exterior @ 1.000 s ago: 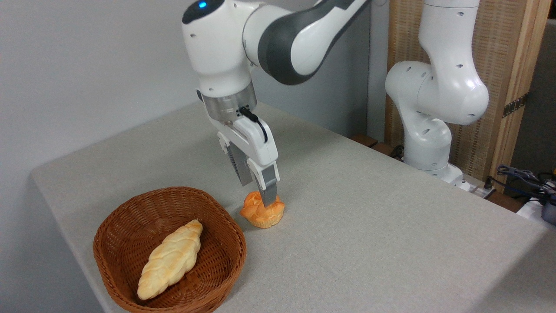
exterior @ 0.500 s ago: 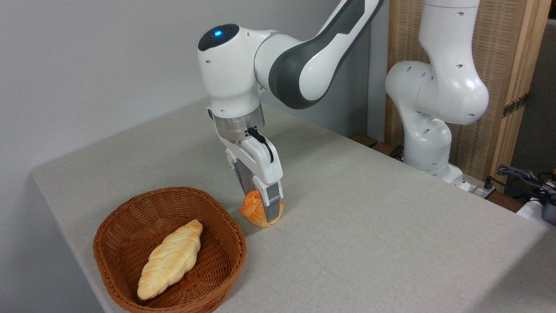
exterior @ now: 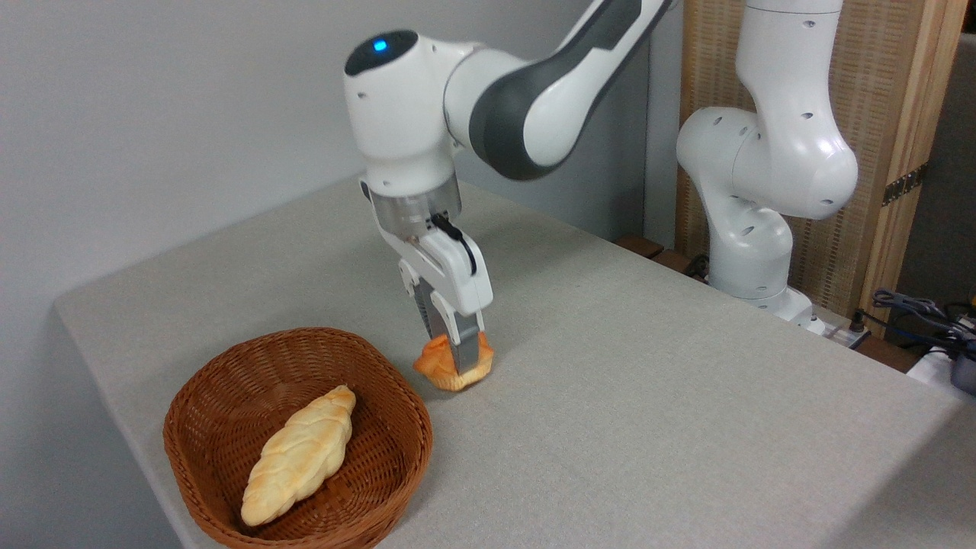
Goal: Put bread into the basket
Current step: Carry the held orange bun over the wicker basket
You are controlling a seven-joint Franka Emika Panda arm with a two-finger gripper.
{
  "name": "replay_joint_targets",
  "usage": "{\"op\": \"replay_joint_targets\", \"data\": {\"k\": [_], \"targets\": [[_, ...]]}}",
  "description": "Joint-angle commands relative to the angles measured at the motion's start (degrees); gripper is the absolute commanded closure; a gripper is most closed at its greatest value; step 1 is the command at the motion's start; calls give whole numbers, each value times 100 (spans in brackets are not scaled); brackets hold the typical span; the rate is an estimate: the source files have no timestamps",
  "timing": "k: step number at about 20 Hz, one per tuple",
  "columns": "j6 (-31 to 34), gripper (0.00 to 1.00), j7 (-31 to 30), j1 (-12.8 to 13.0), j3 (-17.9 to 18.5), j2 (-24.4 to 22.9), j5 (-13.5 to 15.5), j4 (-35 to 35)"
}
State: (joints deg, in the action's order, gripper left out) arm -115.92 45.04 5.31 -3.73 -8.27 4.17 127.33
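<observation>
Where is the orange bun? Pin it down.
The orange bun sits mid-frame between the pincer fingers, just right of the wicker basket rim, outside it.

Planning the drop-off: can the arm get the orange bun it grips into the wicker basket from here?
Probably yes. The gripper is shut on the bun just right of the basket, nothing stands between them, and open space remains beside the braided loaf inside.

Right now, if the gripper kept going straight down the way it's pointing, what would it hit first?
The gripper points down and is shut on the bun, so the bun is already between its fingers. Pushing on, it would likely press the bun into the table. The basket lies off to the left, out of that line.
</observation>
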Motion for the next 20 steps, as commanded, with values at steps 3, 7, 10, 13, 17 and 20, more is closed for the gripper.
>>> {"op": "replay_joint_targets", "data": {"k": [3, 7, 10, 13, 17, 20], "targets": [[1587, 52, 846, -12, 408, 123, -22, -1498], [1758, 45, 718, -12, 488, 790, 346, -2465], [1276, 37, 95, -3, 365, 1283, 655, -2924], [520, 12, -57, 5, 259, 1398, 612, -2924], [61, 0, 5, -3, 259, 1460, 576, -2924], [87, 0, -30, 5, 259, 1451, 576, -2924]]}}
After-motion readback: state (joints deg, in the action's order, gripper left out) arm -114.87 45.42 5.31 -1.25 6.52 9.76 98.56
